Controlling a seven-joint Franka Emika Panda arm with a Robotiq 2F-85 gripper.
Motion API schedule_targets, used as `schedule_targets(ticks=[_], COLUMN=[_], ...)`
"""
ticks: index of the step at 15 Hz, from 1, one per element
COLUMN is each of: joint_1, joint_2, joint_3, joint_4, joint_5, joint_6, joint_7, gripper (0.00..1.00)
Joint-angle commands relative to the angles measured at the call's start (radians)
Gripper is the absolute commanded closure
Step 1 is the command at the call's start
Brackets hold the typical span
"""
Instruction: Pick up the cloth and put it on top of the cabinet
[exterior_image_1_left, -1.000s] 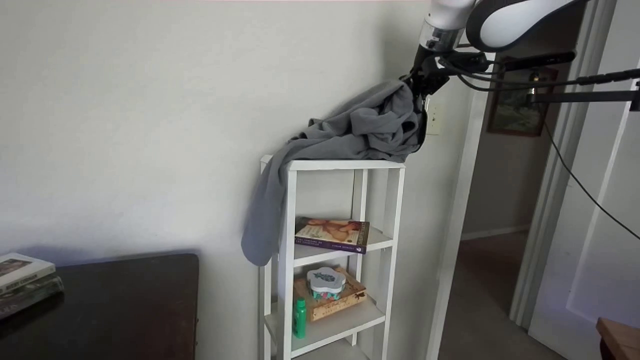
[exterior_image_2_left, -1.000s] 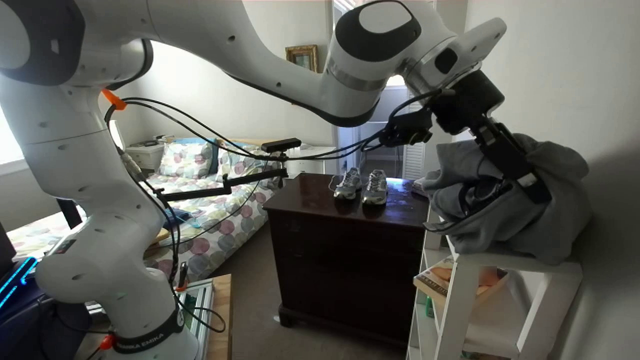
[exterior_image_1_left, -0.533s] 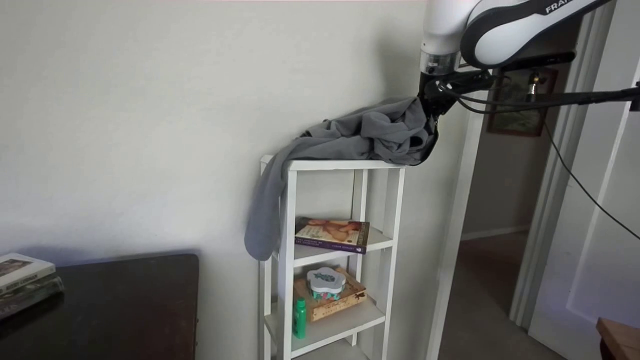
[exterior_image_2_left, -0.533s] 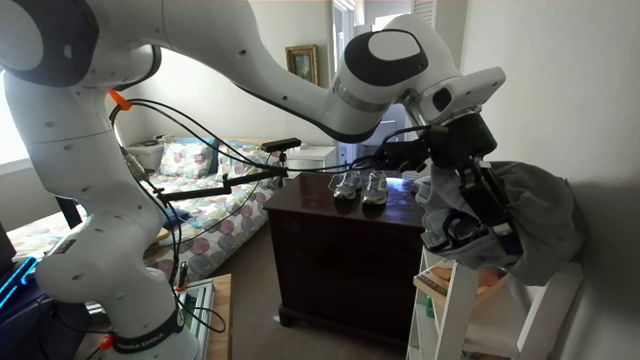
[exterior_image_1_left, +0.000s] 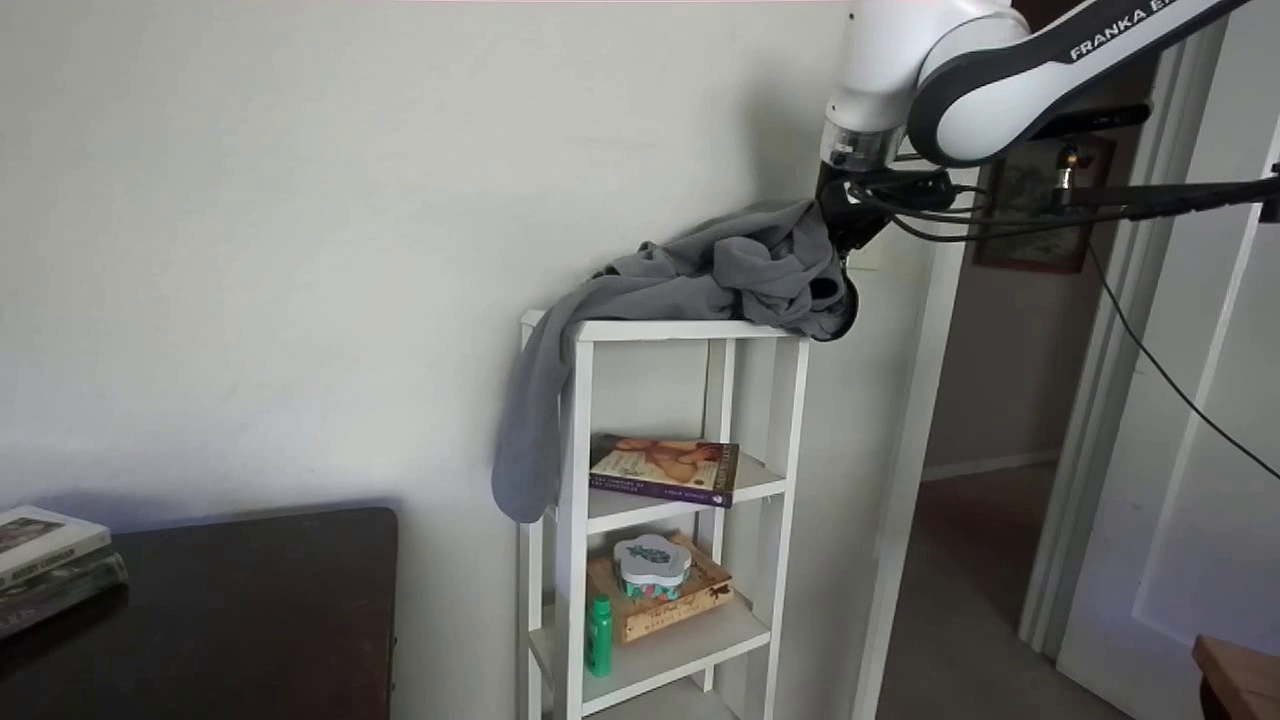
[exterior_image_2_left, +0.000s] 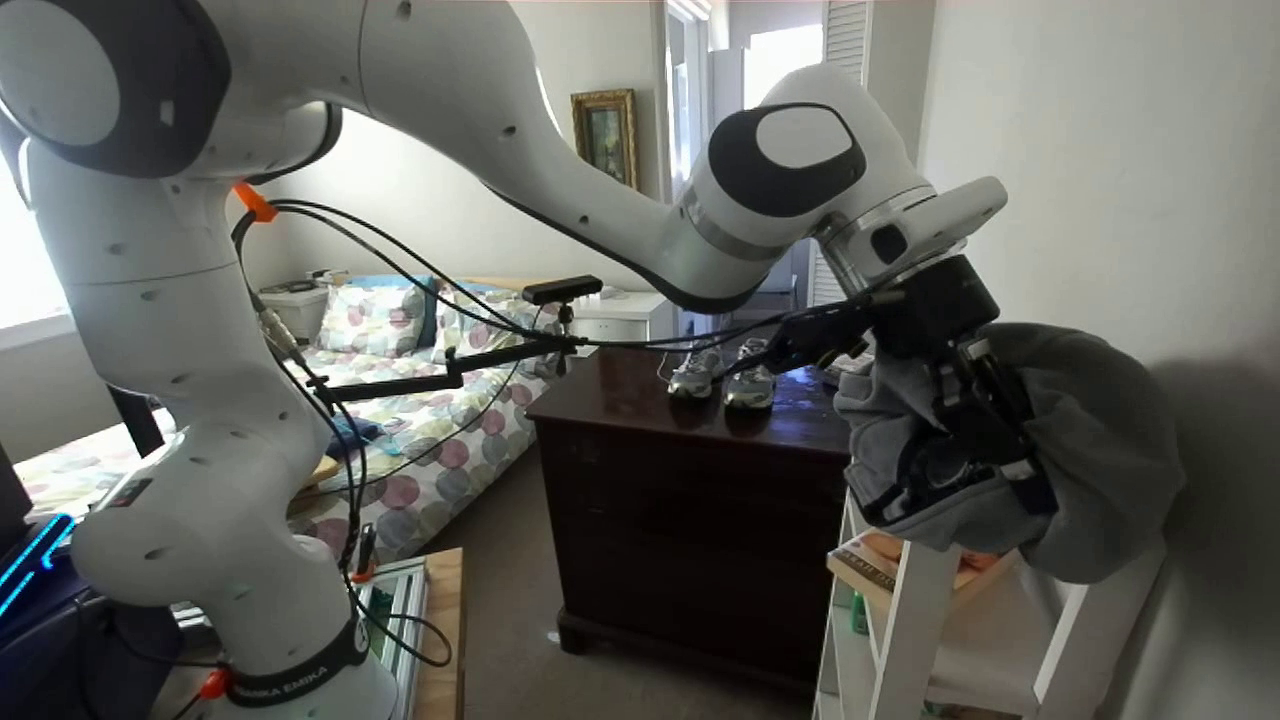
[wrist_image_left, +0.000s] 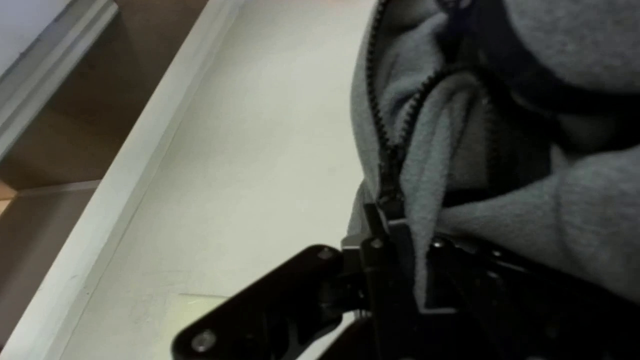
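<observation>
The cloth is a grey fleece garment (exterior_image_1_left: 700, 275) with a dark zipper. It lies bunched on top of the white cabinet (exterior_image_1_left: 690, 332), an open shelf unit, with one part hanging down past its left side in an exterior view. The cloth (exterior_image_2_left: 1110, 440) also covers most of the cabinet's (exterior_image_2_left: 915, 640) top in an exterior view. My gripper (exterior_image_2_left: 1000, 480) points down into the bunched cloth at the cabinet's edge. In the wrist view, the gripper's (wrist_image_left: 395, 240) fingers are close together with a fold and the zipper end of the cloth (wrist_image_left: 575, 220) between them. The fingertips are partly hidden.
The wall (exterior_image_1_left: 300, 250) stands right behind the cabinet. Books (exterior_image_1_left: 665, 468), a green bottle (exterior_image_1_left: 599, 636) and a small tin (exterior_image_1_left: 652, 560) sit on its lower shelves. A dark dresser (exterior_image_2_left: 690, 540) with shoes (exterior_image_2_left: 750, 378) stands beside it. A doorway (exterior_image_1_left: 985, 400) is at the right.
My gripper has moved down, lowering the bunched cloth flatter on the cabinet top. In the last half second the gripper and cloth have shifted slightly towards the wall.
</observation>
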Motion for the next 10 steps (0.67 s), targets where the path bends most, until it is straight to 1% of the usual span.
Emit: schedule_targets(ticks=[1, 3, 6, 10], joint_1=[0.013, 0.016, 0.022, 0.034], joint_2=[0.035, 0.046, 0.065, 0.081], joint_3=[-0.002, -0.002, 0.0, -0.004], joint_4=[0.031, 0.035, 0.034, 0.027], joint_5=[0.054, 0.085, 0.17, 0.231], joint_6=[0.122, 0.185, 0.257, 0.298], joint_7=[0.037, 0.04, 0.013, -0.023], gripper=[0.98, 0.98, 0.98, 0.98])
